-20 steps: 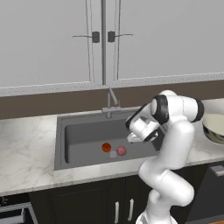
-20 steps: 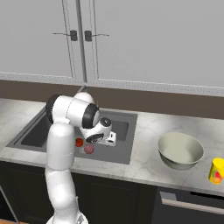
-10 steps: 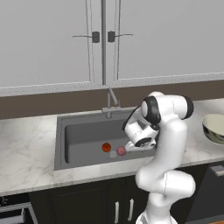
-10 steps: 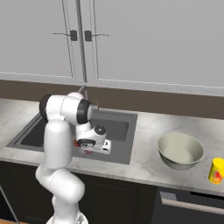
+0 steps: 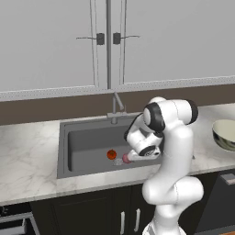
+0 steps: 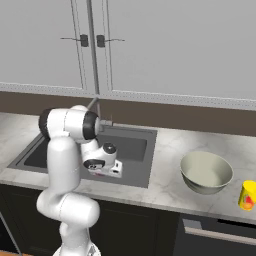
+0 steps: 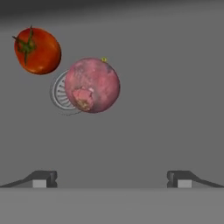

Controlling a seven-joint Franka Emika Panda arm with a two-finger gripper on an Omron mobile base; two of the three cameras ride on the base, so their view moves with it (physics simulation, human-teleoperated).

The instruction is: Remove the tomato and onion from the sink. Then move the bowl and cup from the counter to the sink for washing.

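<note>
Onion: my hand view shows the onion (image 7: 92, 85) as a pale pink-red ball with a mottled skin and a rough lighter patch low on its near side. It lies on the floor of the sink (image 5: 87, 142), partly over the round metal drain (image 7: 60, 92).
Tomato: the tomato (image 7: 37, 50) is a glossy orange-red ball with a dark green stalk star on top. It lies near the onion, on the far side of the drain, and the two do not touch. From the left base view the tomato (image 5: 111, 154) sits mid-basin with the onion (image 5: 125, 158) just beside it, next to my hand.
My pincer: my gripper (image 7: 111, 179) is spread wide. Both dark finger tips (image 7: 40, 179) stand far apart at the bottom of the hand view, with bare sink floor between them. Nothing is pinched. The onion lies ahead of the tips and a little towards the left one.
My arm: I rise in front of the cabinets, bend over the counter (image 5: 27, 151) edge and reach down into the basin. My hand (image 5: 140, 149) hangs low inside the sink, close to the onion.
Faucet: the grey faucet (image 5: 115, 106) stands at the back rim.
Bowl: the bowl (image 6: 206, 172), cream inside and greenish-grey outside, stands upright on the counter on the right of the sink.
Cup: the yellow cup (image 6: 247, 195) with its red-orange mark stands further right, near the bowl and apart from it.
</note>
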